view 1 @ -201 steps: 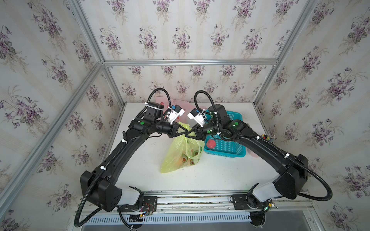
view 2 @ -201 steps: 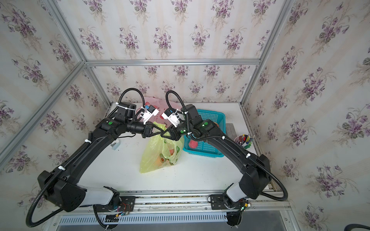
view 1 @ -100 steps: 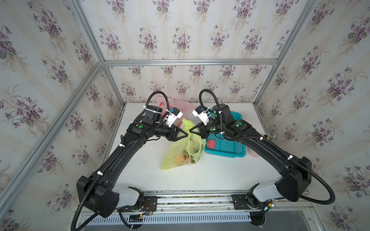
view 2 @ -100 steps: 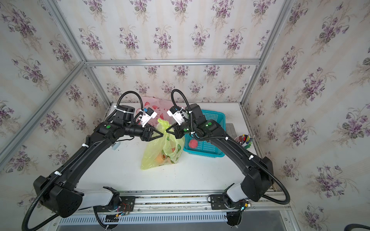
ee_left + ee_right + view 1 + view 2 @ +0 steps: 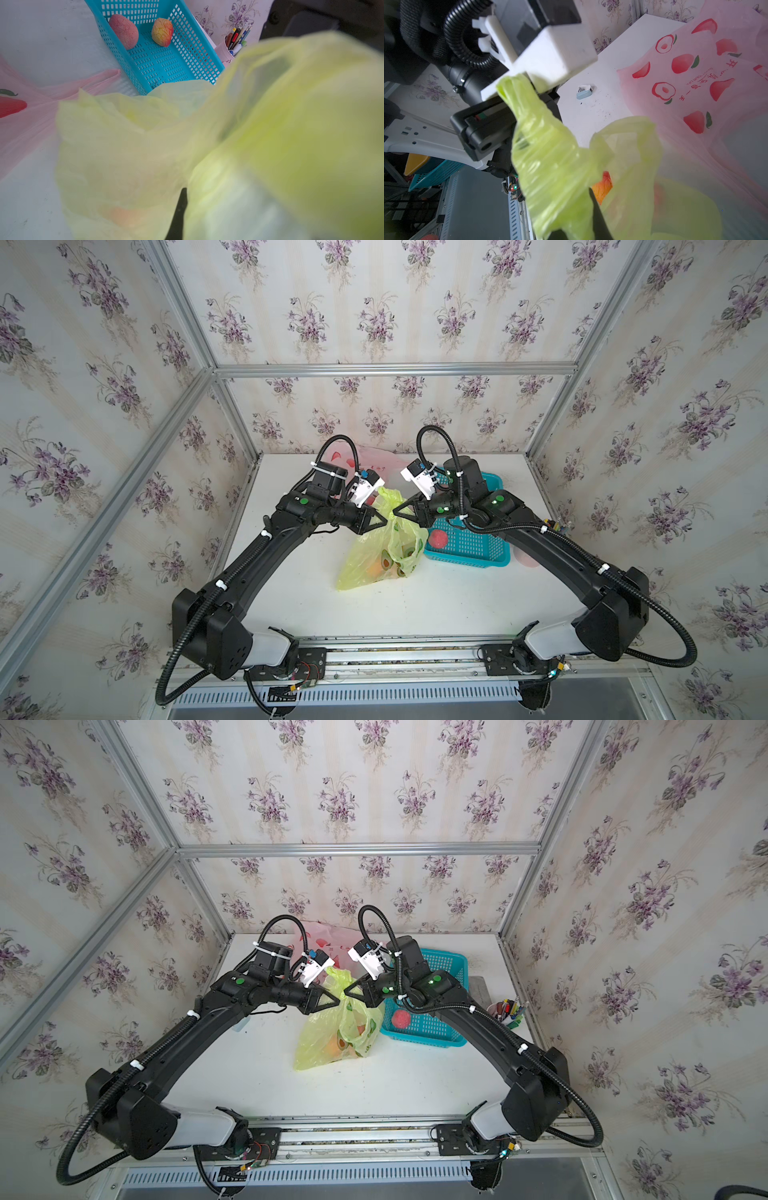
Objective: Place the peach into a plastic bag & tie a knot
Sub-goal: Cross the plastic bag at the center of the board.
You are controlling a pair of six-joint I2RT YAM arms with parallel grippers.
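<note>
One peach (image 5: pixel 602 190), half hidden, yellow bag (image 5: pixel 554 158)

Bare counter (image 5: pixel 415 605) lies open in front of the yellow-green bag (image 5: pixel 386 551) and to its left. On its right the blue basket (image 5: pixel 469 549) touches it, with a pen cup (image 5: pixel 503 1011) beyond. A pink bag (image 5: pixel 376 458) fills the back. Above, the left pincer (image 5: pixel 383 519) and right pincer (image 5: pixel 395 512) nearly meet, both at the bag's top, the left shut, the right slightly open.
</note>
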